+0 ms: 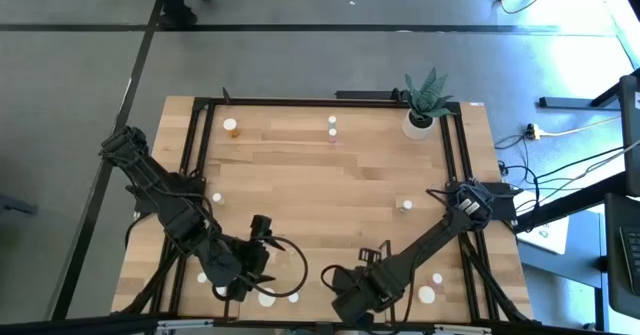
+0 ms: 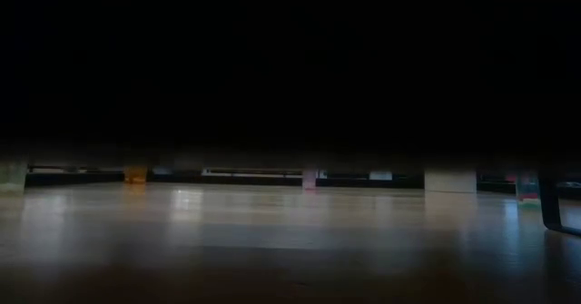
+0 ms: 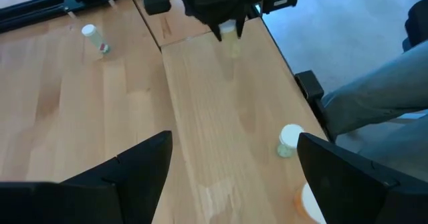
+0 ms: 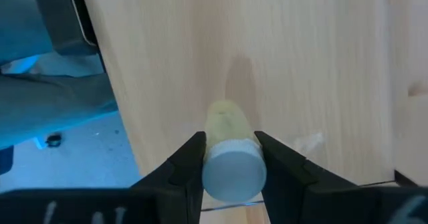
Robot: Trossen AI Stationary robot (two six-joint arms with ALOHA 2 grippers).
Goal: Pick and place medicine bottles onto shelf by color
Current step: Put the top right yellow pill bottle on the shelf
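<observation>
Right gripper (image 4: 231, 160) clamps a pale yellowish bottle (image 4: 231, 154) at the table's near edge, shelf (image 1: 300, 155) lying beneath it; left gripper (image 3: 231, 167) open nearby, empty.

A small pale-yellow bottle with a white cap (image 4: 231, 167) is clamped between two dark fingers above the light-wood tabletop's near edge. An amber bottle (image 1: 231, 127) and a tiny white-capped one (image 1: 332, 125) stand upright near the far edge.
</observation>
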